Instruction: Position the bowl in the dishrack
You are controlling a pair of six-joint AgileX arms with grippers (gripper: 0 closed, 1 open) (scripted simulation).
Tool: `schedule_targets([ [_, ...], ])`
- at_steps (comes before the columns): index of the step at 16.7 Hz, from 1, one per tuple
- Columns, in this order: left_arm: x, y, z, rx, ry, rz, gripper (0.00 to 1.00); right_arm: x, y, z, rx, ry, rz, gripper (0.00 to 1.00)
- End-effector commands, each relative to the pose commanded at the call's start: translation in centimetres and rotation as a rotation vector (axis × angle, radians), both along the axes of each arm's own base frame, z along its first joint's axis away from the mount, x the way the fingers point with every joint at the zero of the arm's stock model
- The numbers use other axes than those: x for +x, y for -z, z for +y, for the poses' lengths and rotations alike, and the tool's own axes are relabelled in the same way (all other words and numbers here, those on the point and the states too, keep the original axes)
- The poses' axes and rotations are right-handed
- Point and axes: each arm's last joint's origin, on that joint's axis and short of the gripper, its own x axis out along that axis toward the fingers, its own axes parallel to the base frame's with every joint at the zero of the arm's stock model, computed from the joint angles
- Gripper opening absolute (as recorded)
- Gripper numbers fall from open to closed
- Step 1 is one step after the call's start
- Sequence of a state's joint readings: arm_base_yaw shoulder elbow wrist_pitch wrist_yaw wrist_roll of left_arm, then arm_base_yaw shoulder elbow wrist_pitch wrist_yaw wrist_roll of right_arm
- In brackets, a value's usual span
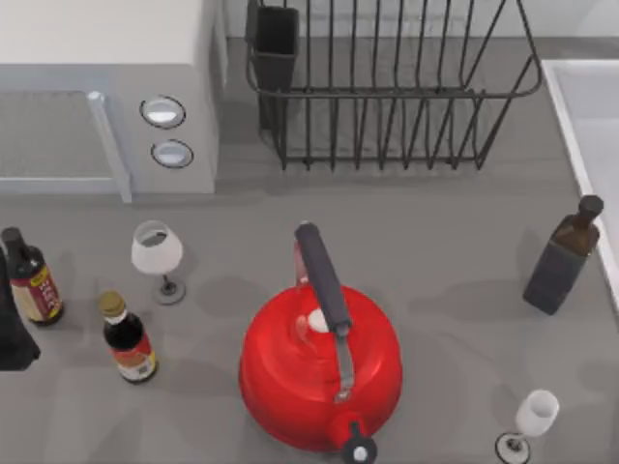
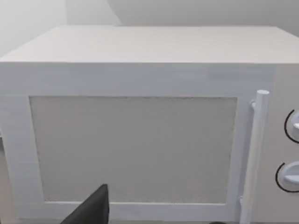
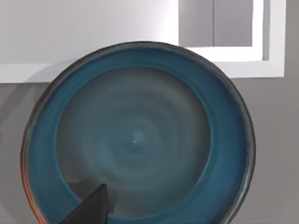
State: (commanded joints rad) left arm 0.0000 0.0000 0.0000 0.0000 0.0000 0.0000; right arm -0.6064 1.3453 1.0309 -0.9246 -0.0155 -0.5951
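**Bowl under the right wrist, rack empty at the back**

The bowl (image 3: 135,140) lies upright directly below the right gripper (image 3: 88,207), beside a white raised ledge (image 3: 224,51); where it sits relative to the red kettle (image 1: 319,372) cannot be told. One dark finger (image 3: 91,205) overlaps the teal inside near the orange-brown rim; whether the pincer is spread or closed, or has any hold, cannot be told.

The bowl looks like glazed ceramic: stiff, fairly heavy, slick and chippable. The rim is probably the best purchase, one finger inside and one outside.

The dishrack (image 1: 387,92) stands well behind the kettle, its utensil cup (image 1: 276,43) at its left corner. Between kettle and rack the table is open; the kettle's tall handle (image 1: 324,280) and the dark bottle (image 1: 563,256) to its right are the obstacles. The rack's front bar needs clearing from above.

The left gripper (image 2: 91,210) faces the microwave (image 2: 135,140), left of the kettle.
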Motion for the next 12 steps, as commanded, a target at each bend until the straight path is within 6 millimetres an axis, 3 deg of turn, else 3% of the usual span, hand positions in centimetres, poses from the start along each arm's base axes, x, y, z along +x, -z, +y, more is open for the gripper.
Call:
schedule_targets([
  [3, 0.0, 0.0, 0.0, 0.0, 0.0, 0.0, 1.0, 1.3, 0.6, -3.8, 0.089, 0.001, 0.138, 1.0],
  [6, 0.0, 0.0, 0.0, 0.0, 0.0, 0.0, 1.0, 1.9, 1.3, -6.5, 0.158, -0.001, 0.211, 1.0],
  [12, 0.0, 0.0, 0.0, 0.0, 0.0, 0.0, 1.0, 2.1, 1.4, -7.0, 0.172, -0.005, 0.225, 1.0],
])
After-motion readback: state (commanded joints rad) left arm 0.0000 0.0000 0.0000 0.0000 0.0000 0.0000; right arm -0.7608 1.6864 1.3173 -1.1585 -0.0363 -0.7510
